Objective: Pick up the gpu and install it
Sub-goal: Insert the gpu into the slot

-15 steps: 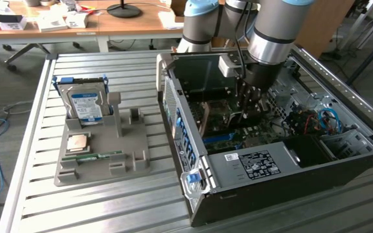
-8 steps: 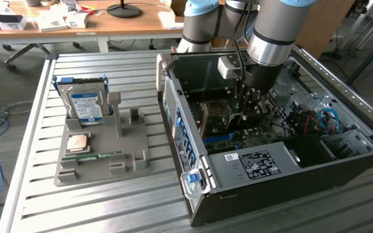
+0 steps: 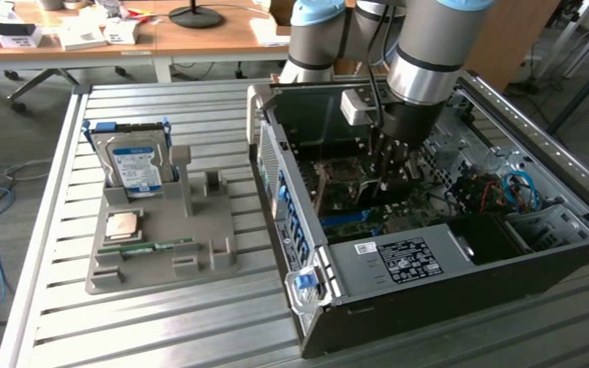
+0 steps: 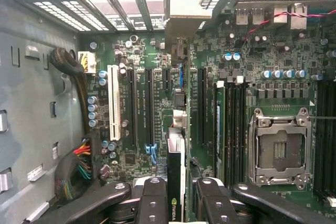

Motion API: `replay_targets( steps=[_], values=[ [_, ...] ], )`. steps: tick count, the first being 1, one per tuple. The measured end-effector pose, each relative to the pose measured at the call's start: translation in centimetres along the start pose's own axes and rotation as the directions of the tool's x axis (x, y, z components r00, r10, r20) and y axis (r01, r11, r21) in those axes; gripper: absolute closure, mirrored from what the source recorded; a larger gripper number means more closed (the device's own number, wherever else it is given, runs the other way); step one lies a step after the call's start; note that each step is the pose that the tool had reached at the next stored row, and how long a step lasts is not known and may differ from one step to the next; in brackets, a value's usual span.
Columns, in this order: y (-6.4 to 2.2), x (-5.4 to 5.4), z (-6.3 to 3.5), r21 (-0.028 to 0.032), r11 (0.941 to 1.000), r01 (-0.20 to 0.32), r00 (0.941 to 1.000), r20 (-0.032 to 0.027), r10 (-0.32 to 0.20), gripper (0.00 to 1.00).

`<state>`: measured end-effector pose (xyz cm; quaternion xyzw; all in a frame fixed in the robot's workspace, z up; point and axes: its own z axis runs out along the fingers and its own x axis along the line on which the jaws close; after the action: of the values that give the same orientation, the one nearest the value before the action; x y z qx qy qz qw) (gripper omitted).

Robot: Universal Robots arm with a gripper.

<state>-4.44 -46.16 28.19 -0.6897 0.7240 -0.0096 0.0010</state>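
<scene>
Looking from the exterior view, the gripper (image 3: 392,172) hangs inside the open case (image 3: 397,307), about midway between its side walls, with free room on both sides. What it holds is hard to tell here. A drive (image 3: 136,165) stands on the table (image 3: 172,330), well apart from the case. From the wrist view, the fingers (image 4: 152,198) stand narrow and are closed on the gpu (image 4: 176,158). The gpu stands on edge over the motherboard (image 4: 131,51), above its slots (image 4: 149,108).
</scene>
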Motion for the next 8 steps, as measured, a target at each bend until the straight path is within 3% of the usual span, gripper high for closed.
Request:
replay_targets(
  steps=[8],
  values=[
    [0.25, 0.01, 0.03, 0.0000, 1.0000, 0.000, 1.0000, 0.0000, 0.000, 0.74]
  ],
)
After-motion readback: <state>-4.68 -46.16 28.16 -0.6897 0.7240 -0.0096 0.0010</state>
